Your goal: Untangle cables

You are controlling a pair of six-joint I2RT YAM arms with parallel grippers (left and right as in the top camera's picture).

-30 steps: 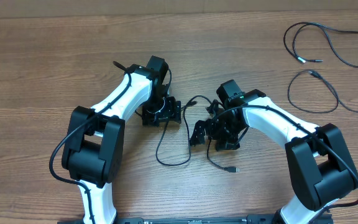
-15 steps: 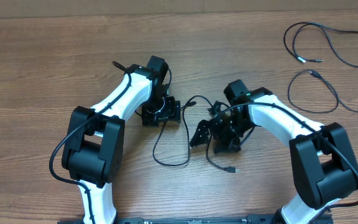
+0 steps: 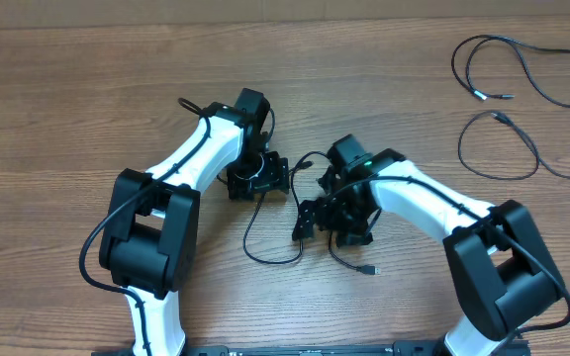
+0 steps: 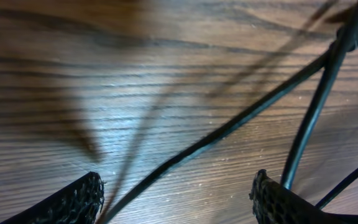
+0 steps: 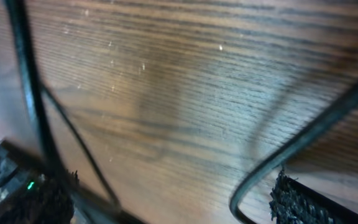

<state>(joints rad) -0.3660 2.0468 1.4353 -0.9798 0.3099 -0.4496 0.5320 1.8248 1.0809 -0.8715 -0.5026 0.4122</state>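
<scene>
Task partly done: two loose cables (image 3: 460, 148) lying well off to R gripper's (image 5: 166, 202) outer side, apart from the rest. Tangled cables (image 4: 229, 127) sitting btwn both grippers, crossing each other, so sep. not finished. L gripper (image 4: 176, 199) hanging open, one strand passing diagonally btwn its fingers (image 4: 73, 202), unclamped. R gripper gaping wide, holding nothing. Loop's long axis running from L gripper toward robot's side; plug tip (image 3: 368, 269) near R gripper pointing outward.

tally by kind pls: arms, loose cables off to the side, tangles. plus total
Robot arms: 2 (left arm, right arm)
Loose cables, far right: 2 (upper loop, lower loop)
Cable tangle between the arms: 1, strands in it not countable
Total: 5
</scene>
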